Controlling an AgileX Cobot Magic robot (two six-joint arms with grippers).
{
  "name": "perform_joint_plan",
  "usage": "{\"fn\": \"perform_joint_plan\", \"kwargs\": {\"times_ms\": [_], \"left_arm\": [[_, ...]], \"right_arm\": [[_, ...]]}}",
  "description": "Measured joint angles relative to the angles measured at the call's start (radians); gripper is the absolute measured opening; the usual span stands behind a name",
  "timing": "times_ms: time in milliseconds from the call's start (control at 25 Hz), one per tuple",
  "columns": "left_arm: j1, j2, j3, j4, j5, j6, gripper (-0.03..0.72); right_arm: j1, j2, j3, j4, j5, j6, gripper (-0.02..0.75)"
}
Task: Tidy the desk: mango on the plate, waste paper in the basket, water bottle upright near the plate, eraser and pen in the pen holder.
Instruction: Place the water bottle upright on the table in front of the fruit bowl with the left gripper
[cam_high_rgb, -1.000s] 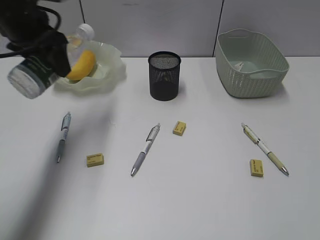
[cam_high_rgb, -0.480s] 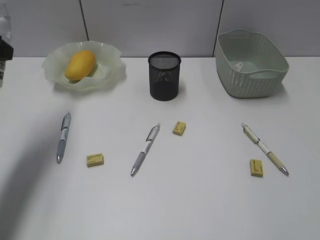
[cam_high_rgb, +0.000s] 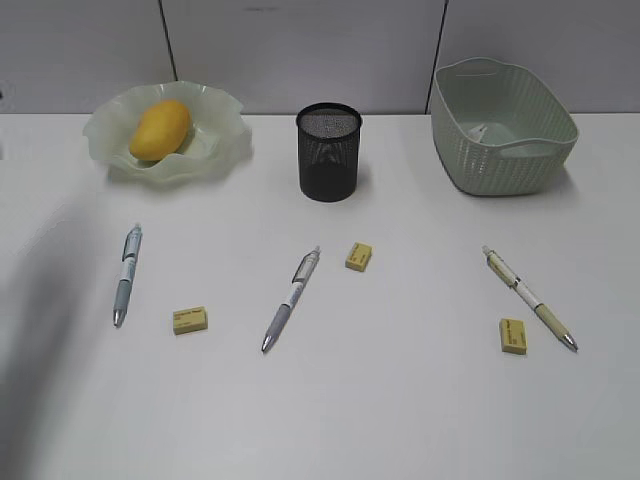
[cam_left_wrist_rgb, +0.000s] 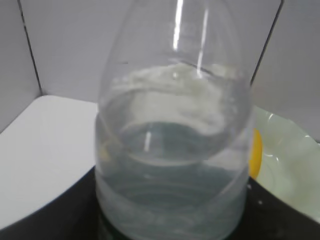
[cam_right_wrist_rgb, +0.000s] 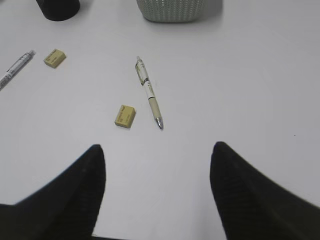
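White desk (cam_high_rgb: 330, 400), exterior: mango (cam_high_rgb: 160, 128) plated, paper in basket (cam_high_rgb: 500, 150); we've three pens and erasers left. Left wrist: our gripper clamps the water bottle (cam_left_wrist_rgb: 172, 150) beside the plate (cam_left_wrist_rgb: 287, 165). Right gripper (cam_right_wrist_rgb: 157, 185) gapes, holding nothing.

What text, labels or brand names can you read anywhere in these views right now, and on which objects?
None can be read.
Left eraser: dark print on its sleeve, too small to read.
Middle eraser: print too small to read.
Right eraser: print blurred.
Right pen: small marks on the barrel, unreadable.
Water bottle: only clear plastic and water show; no label visible.
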Motion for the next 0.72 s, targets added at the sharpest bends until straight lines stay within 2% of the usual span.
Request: {"fn": "perform_joint_plan", "kwargs": {"times_ms": [160,280,440,560,720], "left_arm": [[-0.046,0.132,0.000,0.033,-0.152,-0.012,0.477],[-0.059,0.243,0.000,0.065,-0.252,-0.113,0.477],[-0.060,0.398,0.000,0.189,-0.489,-0.259,0.477],[-0.060,0.506,-0.001,0.287,-0.686,-0.300,0.477],[-0.061,0.614,-0.004,0.335,-0.727,-0.311,0.477]], "right_arm": [[0.000,0.000,0.000,0.000,0.000,0.000,0.520],[0.000,0.000,0.000,0.000,0.000,-0.010,0.520],[0.000,0.000,0.000,0.000,0.000,-0.010,0.520],[0.000,0.000,0.000,0.000,0.000,-0.010,0.520],[0.000,0.000,0.000,0.000,0.000,-0.010,0.520]]}}
